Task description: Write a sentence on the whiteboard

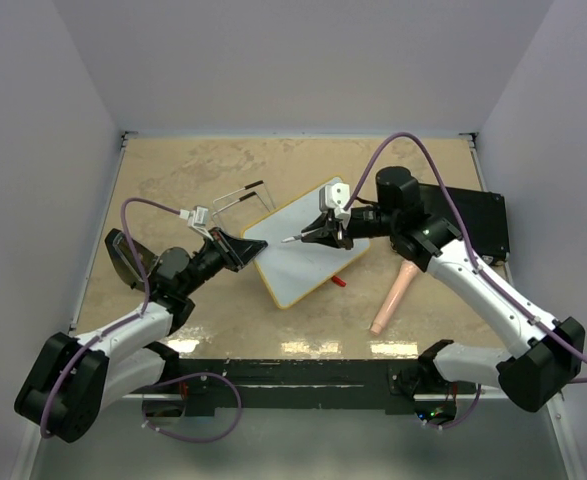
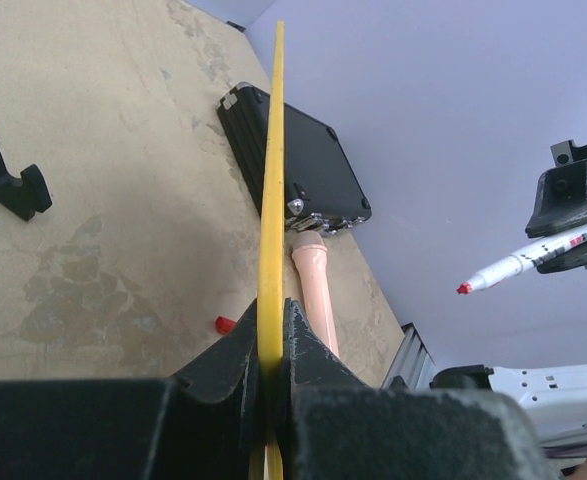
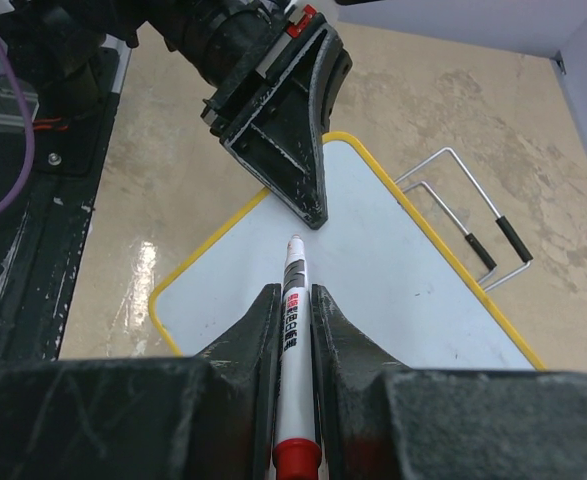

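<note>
The whiteboard is held up at an angle over mid-table, white with a thin yellow rim. My left gripper is shut on its left corner; the left wrist view shows the board edge-on as a yellow strip pinched between the fingers. My right gripper is shut on a white marker with a red end. The uncapped tip hangs apart from the board face. The face is plain white, and no sentence is in view.
A black case lies at the right by the wall, with a peach-coloured tube in front of it. The red marker cap rests beside the board's near edge. A wire stand lies behind the left gripper.
</note>
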Robot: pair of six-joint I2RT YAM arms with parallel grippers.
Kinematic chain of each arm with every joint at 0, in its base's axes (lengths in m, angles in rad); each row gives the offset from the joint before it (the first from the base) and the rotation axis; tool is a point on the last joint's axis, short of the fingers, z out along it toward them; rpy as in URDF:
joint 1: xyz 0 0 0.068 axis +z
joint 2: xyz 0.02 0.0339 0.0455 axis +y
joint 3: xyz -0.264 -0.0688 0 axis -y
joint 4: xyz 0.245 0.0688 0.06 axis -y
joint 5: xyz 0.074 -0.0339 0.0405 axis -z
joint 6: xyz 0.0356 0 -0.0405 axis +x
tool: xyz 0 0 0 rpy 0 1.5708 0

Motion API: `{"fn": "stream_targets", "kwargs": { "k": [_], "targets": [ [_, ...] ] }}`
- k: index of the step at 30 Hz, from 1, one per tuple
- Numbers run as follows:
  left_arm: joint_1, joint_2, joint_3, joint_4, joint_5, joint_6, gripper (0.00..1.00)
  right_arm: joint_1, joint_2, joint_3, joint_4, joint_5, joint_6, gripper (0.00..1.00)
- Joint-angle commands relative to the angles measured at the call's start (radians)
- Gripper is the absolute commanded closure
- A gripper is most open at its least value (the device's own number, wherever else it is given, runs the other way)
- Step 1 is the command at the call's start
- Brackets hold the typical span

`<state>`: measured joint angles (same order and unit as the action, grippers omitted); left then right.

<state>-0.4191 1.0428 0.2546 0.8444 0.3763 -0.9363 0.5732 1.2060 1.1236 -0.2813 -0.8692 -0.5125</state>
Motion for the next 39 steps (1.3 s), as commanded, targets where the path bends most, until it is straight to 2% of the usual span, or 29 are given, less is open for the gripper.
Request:
{"fn": "stream_targets", "kwargs": {
  "k": [1, 16, 27, 39],
  "targets": [
    [0.003, 0.002, 0.061, 0.157, -0.013, -0.045, 1.00, 0.014, 0.010, -0.004, 0.050, 0.033, 0.000, 1.00],
    [0.002, 0.016, 0.069, 0.174, -0.022, -0.064, 1.00, 0.040, 0.038, 0.038, 0.017, 0.072, -0.034, 1.00],
    [0.003, 0.014, 0.072, 0.186, -0.022, -0.059, 1.00, 0.045, 0.026, 0.005, 0.008, -0.007, -0.064, 1.00],
    [0.002, 0.034, 0.072, 0.222, -0.017, -0.073, 1.00, 0.073, 0.058, 0.005, 0.083, 0.120, 0.023, 1.00]
  ]
}}
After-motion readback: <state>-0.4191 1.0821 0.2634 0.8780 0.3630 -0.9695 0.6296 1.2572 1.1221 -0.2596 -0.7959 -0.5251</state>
